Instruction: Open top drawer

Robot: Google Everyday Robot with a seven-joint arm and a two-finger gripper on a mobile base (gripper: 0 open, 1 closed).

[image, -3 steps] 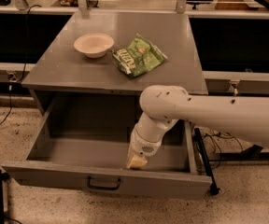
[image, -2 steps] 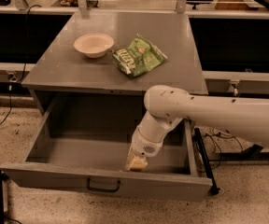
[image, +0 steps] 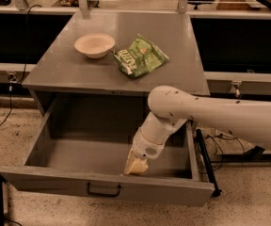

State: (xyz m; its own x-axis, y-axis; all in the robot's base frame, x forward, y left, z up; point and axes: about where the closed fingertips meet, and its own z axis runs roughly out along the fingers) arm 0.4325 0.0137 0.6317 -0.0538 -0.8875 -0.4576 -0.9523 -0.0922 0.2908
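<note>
The drawer (image: 46,185) has slid slightly farther out, gaping wide below the tabletop (image: 182,69); the arm (image: 220,117) reaches into it, gripper (image: 136,166) just behind the drawer's front wall (clamped or parted, I cannot tell), near the handle (image: 103,190)

Gripper (image: 136,166): pos. inside top drawer (image: 173,190), just behind front panel; tip partly hidden by panel rim. Arm (image: 229,121): cut off at R edge. Drawer floor under arm: hidden. Bag (image: 140,56) print: too blurred to read.
</note>
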